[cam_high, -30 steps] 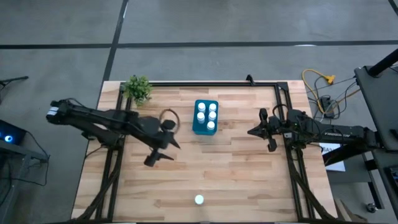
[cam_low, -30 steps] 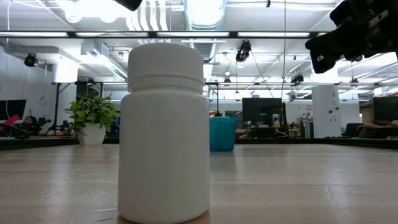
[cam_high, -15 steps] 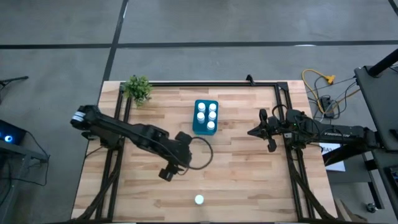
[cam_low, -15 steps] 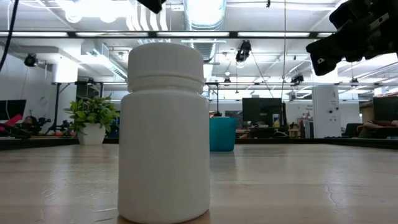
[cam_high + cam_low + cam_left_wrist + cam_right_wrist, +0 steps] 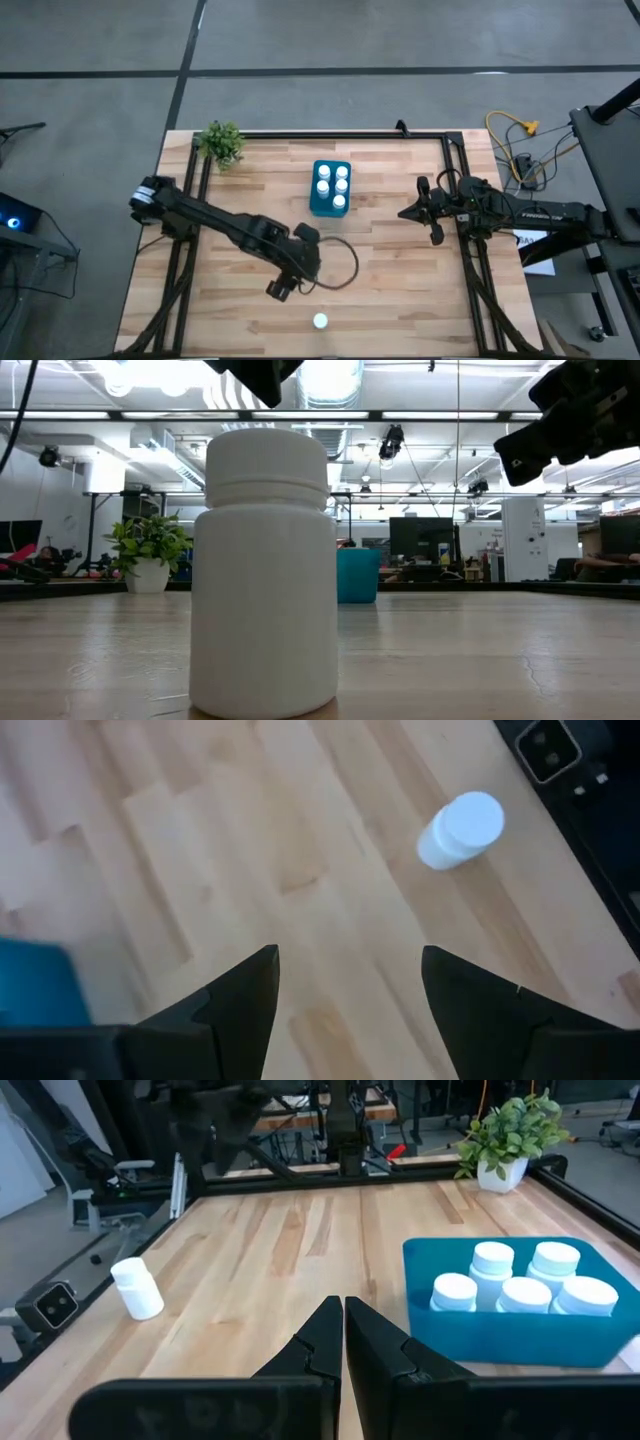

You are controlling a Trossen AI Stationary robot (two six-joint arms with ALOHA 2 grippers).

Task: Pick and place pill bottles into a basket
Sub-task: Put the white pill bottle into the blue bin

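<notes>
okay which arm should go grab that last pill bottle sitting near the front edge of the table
Left, probably. The left gripper is open, empty and close to the last pill bottle. The right gripper is shut, parked near the table's right side, farther away.

**Camera placement**

Overhead: looking straight down on the whole light wooden table (image 5: 380,280). Low: at tabletop level, very near the lone small white capped pill bottle (image 5: 266,572), facing the far small teal rectangular plastic basket (image 5: 358,575). Left wrist: looking down at that same bottle (image 5: 460,829). Right wrist: facing across the table, sharing basket (image 5: 500,1335) and bottle (image 5: 136,1287).
</notes>
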